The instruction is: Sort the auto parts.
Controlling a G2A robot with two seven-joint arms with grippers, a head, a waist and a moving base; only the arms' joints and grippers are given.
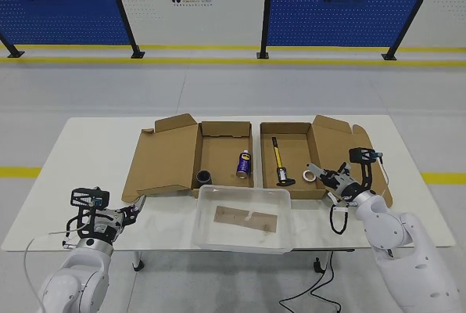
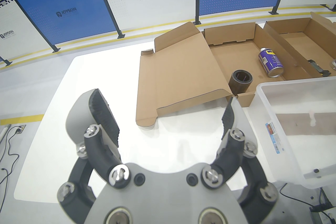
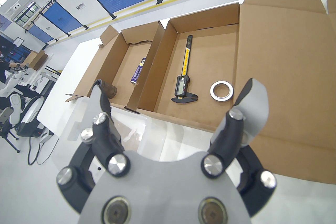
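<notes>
Both arms hover well above the table with nothing in hand. The left claw (image 2: 162, 101) is released over the bare desk (image 1: 100, 156), at 9 o'clock from the clear bin (image 1: 217, 235). The right claw (image 3: 173, 88), also spread wide, sits at 2 o'clock from the bin, near the metal ring (image 3: 221, 90).

All 4 parts lie in the cartons. The black cylinder (image 2: 241, 80) and spray can (image 1: 243, 163) are in the left box (image 1: 225, 133), at the bin's 11 o'clock. The caliper (image 1: 280, 163) and ring are in the right box (image 1: 284, 129), at 1 o'clock.

Sorting looks essentially finished. The next move probably calls only for drawing both arms clear without brushing the flaps.
</notes>
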